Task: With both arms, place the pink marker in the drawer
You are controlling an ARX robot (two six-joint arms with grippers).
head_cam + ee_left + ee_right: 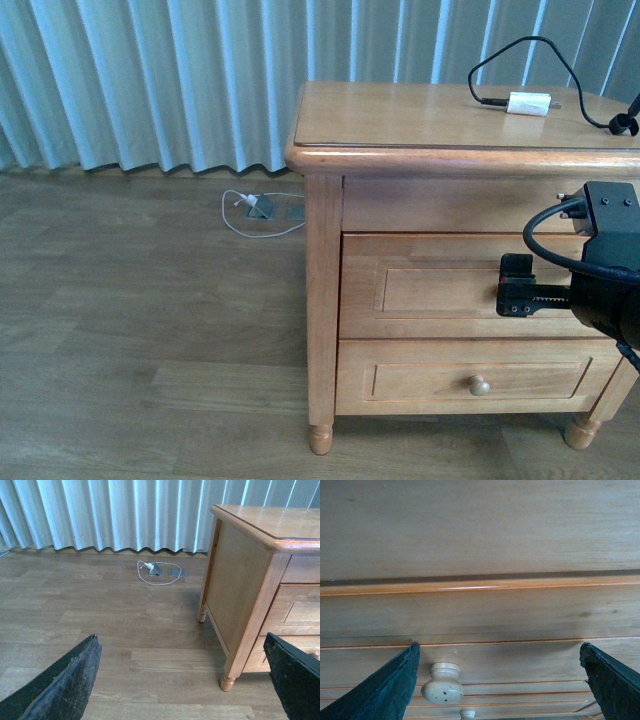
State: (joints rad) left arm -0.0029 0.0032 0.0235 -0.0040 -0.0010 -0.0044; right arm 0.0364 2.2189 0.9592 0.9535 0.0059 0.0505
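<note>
R arm [610, 270] sits at the right edge of the front view, in front of the wooden cabinet [325, 300]. Its end effector [516, 285] is level w/ the upper drawer [440, 285] front, covering the spot where the knob would be. Right wrist view: right end effector [500, 680] jaws spread wide apart, nothing between them; fingers [380, 690] frame the drawer panel [480, 610], and the round wooden knob [442, 682] shows close beside one finger, not touching as far as I can tell. A 2nd, smaller knob [467, 713] peeks in at the picture's edge beyond it.

Lower drawer [470, 375] is shut, its knob [480, 385] clearly visible in the front view. Upper drawer looks shut too.

On the cabinet top [400, 115]: small white charger block [528, 104] w/ a black cable [500, 55] looping up and over toward the right edge.

Pink marker: not visible in any view, can't tell where it is.

Left end effector [180, 680] in its wrist view: jaws wide open, empty, fingers [60, 685] at both lower corners, hanging over the wood floor [100, 615] near the cabinet's side panel [240, 585] and turned leg [227, 682]. L arm not in the front view.

By the pale curtain [150, 80], a white cord [255, 215] loops around a floor socket plate [280, 210].
</note>
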